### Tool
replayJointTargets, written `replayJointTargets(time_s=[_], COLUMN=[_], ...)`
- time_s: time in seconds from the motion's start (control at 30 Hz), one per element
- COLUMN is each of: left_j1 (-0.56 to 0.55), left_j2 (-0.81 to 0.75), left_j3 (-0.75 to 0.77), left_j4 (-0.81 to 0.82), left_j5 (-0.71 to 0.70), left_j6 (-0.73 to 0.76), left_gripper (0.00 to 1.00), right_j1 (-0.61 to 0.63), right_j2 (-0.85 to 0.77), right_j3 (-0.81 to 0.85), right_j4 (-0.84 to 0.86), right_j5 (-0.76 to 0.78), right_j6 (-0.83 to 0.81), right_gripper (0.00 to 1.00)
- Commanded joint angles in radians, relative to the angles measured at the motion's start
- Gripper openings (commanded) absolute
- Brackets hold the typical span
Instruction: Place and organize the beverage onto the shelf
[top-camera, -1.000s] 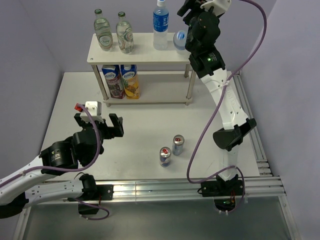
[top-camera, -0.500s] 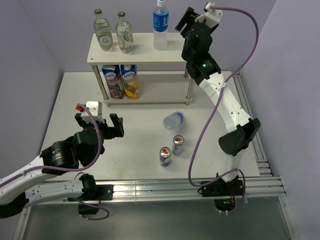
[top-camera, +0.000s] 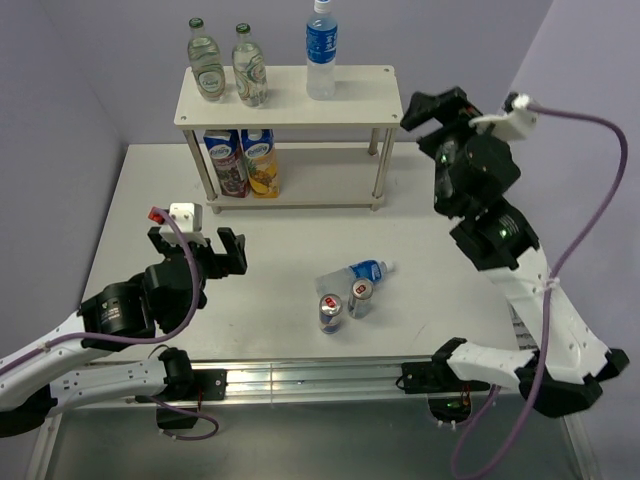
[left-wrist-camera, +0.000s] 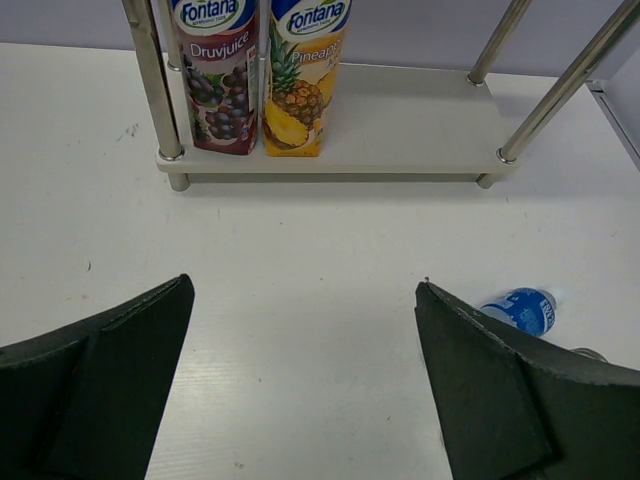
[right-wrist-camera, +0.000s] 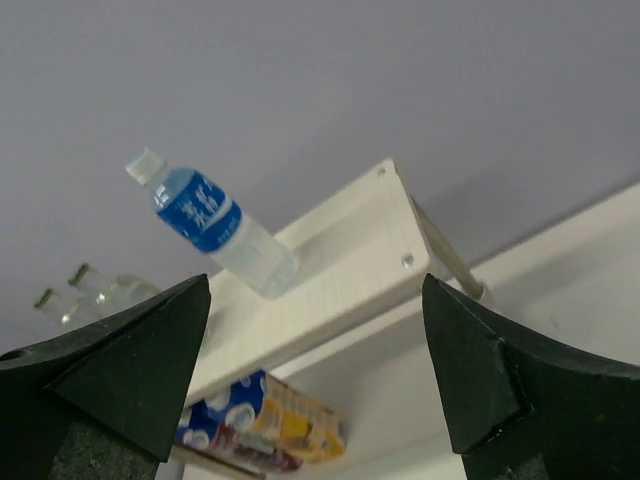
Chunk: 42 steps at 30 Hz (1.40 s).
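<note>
The cream-white two-tier shelf (top-camera: 285, 96) stands at the back. Its top board holds two glass bottles (top-camera: 207, 62) and an upright blue-label water bottle (top-camera: 321, 52). Two juice cartons (top-camera: 244, 162) stand on the lower board. A small water bottle (top-camera: 355, 277) lies on its side on the table, against two cans (top-camera: 330, 314). My right gripper (top-camera: 438, 108) is open and empty, right of the shelf's top board (right-wrist-camera: 330, 270). My left gripper (top-camera: 196, 245) is open and empty above the table, facing the cartons (left-wrist-camera: 260, 75); the fallen bottle (left-wrist-camera: 520, 308) lies to its right.
The right can (top-camera: 361, 296) leans where the fallen bottle touches it. The right end of both shelf boards (left-wrist-camera: 400, 120) is bare. Walls close in behind and on both sides. An aluminium rail (top-camera: 300, 378) runs along the near table edge.
The small water bottle dropped from the shelf's top right onto the table and rolled against the cans. My right arm swung away from the shelf, to the right and lower. The left arm stayed still.
</note>
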Motion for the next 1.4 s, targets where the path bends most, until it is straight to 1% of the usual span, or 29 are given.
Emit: replayJointTargets(time_s=[0.0, 0.13, 0.2, 0.33, 0.4, 0.57, 0.7, 0.77, 0.9, 1.03, 1.17, 1.3, 1.37], left_j1=[-0.005, -0.005, -0.005, -0.007, -0.007, -0.007, -0.007, -0.007, -0.007, -0.007, -0.008, -0.011, -0.011], left_j2=[-0.014, -0.020, -0.022, -0.027, -0.028, -0.039, -0.057, -0.063, -0.062, -0.053, -0.047, -0.045, -0.043], left_j3=[0.000, 0.003, 0.000, 0.000, 0.000, -0.001, -0.006, -0.008, -0.006, -0.006, -0.006, -0.008, -0.008], left_j4=[0.013, 0.022, 0.031, 0.036, 0.042, 0.044, 0.047, 0.050, 0.048, 0.042, 0.038, 0.036, 0.032], left_j5=[0.019, 0.041, 0.059, 0.078, 0.085, 0.098, 0.107, 0.108, 0.110, 0.110, 0.105, 0.101, 0.096], left_j6=[-0.002, 0.007, 0.012, 0.013, 0.016, 0.016, 0.015, 0.015, 0.015, 0.015, 0.013, 0.019, 0.018], left_gripper=[0.99, 0.99, 0.99, 0.99, 0.99, 0.99, 0.98, 0.98, 0.98, 0.98, 0.98, 0.98, 0.98], right_j1=[0.023, 0.042, 0.060, 0.080, 0.086, 0.105, 0.111, 0.111, 0.111, 0.111, 0.111, 0.109, 0.111], right_j2=[-0.035, -0.061, -0.058, -0.078, -0.100, -0.123, -0.121, -0.092, -0.005, 0.067, 0.152, 0.233, 0.247], right_j3=[-0.210, -0.416, -0.508, -0.643, -0.705, -0.775, -0.831, -0.864, -0.887, -0.889, -0.842, -0.768, -0.737], right_j4=[-0.224, -0.300, -0.360, -0.412, -0.429, -0.483, -0.463, -0.430, -0.368, -0.302, -0.225, -0.196, -0.184], right_j5=[-0.029, -0.138, -0.152, -0.216, -0.264, -0.316, -0.348, -0.368, -0.407, -0.404, -0.404, -0.414, -0.422], right_j6=[0.225, 0.360, 0.409, 0.547, 0.588, 0.667, 0.699, 0.705, 0.711, 0.701, 0.682, 0.662, 0.658], right_gripper=[0.93, 0.93, 0.93, 0.93, 0.93, 0.93, 0.93, 0.93, 0.93, 0.93, 0.93, 0.92, 0.92])
